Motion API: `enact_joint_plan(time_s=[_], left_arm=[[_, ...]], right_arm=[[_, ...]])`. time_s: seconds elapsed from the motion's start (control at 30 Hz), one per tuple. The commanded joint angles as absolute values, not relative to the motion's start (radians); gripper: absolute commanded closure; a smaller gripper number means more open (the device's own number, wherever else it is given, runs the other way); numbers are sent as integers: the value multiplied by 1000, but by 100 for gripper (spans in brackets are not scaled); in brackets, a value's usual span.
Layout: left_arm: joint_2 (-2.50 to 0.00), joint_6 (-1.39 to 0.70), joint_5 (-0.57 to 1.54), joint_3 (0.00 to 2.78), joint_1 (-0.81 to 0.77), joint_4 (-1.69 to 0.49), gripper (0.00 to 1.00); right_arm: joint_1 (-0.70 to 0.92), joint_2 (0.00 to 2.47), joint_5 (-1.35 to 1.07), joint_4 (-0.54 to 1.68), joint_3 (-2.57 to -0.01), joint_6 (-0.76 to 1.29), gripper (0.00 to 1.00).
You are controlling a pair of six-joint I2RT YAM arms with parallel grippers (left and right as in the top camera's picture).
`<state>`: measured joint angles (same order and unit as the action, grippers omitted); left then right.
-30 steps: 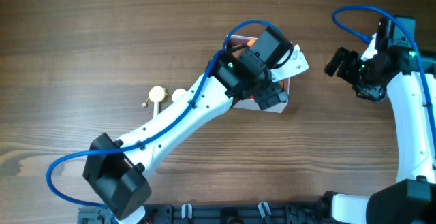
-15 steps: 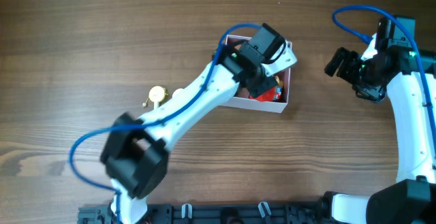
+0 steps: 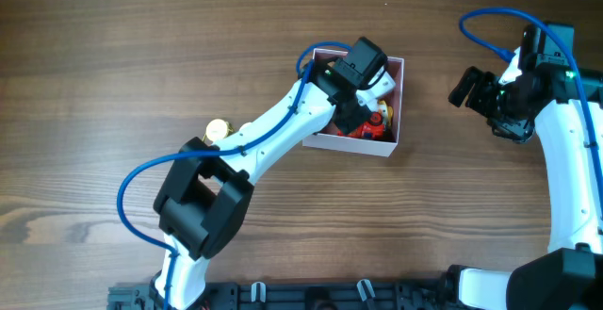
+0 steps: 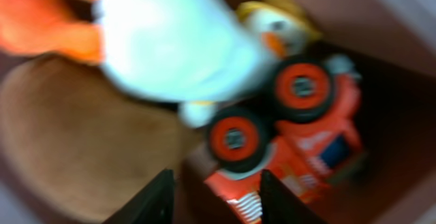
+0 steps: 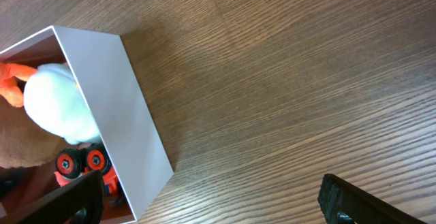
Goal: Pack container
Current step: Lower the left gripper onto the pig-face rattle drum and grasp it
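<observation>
The container (image 3: 350, 145), a white-walled box with a pink inside, sits mid-table; its white wall (image 5: 116, 108) faces the right wrist view. Inside lie a white plush toy with orange parts (image 3: 382, 86) (image 4: 170, 40) (image 5: 58, 105), a red truck with orange wheels (image 3: 372, 129) (image 4: 300, 149), a brown soft toy (image 4: 82, 142) and a small yellow-capped figure (image 4: 279, 16). My left gripper (image 3: 363, 114) (image 4: 218, 197) reaches into the box just above the truck, jaws partly apart, gripping nothing. My right gripper (image 3: 468, 88) (image 5: 211, 203) hangs wide open to the right of the box.
A small cream and yellow toy (image 3: 218, 131) lies on the wooden table left of the container, beside my left arm. Blue cables loop over both arms. A black rail runs along the table's front edge (image 3: 311, 296).
The white part of my left gripper that stuck out past the box's right wall is now over the box. My left gripper's jaws have narrowed and the arm's elbow has swung right. The right arm is still.
</observation>
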<state>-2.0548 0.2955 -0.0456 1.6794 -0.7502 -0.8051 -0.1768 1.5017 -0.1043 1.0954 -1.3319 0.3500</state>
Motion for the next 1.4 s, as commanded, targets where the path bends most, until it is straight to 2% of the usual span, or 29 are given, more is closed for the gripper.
enact_joint_plan(time_s=[0.0,0.03,0.1,0.17,0.2,0.33,0.37,0.4,0.5,0.67,1.1,1.27,1.37], left_arm=[[-1914,144,-288,1690,-746,-810,40],[-1878,112,-328,1690,-744,-821,32],[-1792,100,-348,1690,-742,-871,25],[-1721,99,-377,1690,-733,-945,37],[-1702,92,-379,1690,-726,-977,37],[-1672,-184,-347,1686,-626,-1196,28],[-1675,-245,-306,1676,-587,-1243,20],[-1679,-278,-251,1657,-547,-1264,16],[-1692,-278,-84,1572,-426,-1250,14],[-1736,-276,34,1382,-311,-1124,31],[-1838,-186,41,1126,-320,-874,34],[-1856,-183,41,1066,-350,-809,39],[-1856,-156,37,1053,-375,-784,46]], right_arm=[[-178,1509,-102,1097,-1334,340,0],[-178,1509,-102,1097,-1334,340,0],[-178,1509,-102,1097,-1334,340,0],[-178,1509,-102,1094,-1334,341,0],[-178,1509,-102,1093,-1334,341,0],[-178,1509,-102,1091,-1334,341,0],[-178,1509,-102,1091,-1334,341,0],[-178,1509,-102,1091,-1334,340,0],[-178,1509,-102,1089,-1334,341,0],[-178,1509,-102,1086,-1334,341,0],[-178,1509,-102,1081,-1334,344,0],[-178,1509,-102,1077,-1334,344,0],[-178,1509,-102,1076,-1334,343,0]])
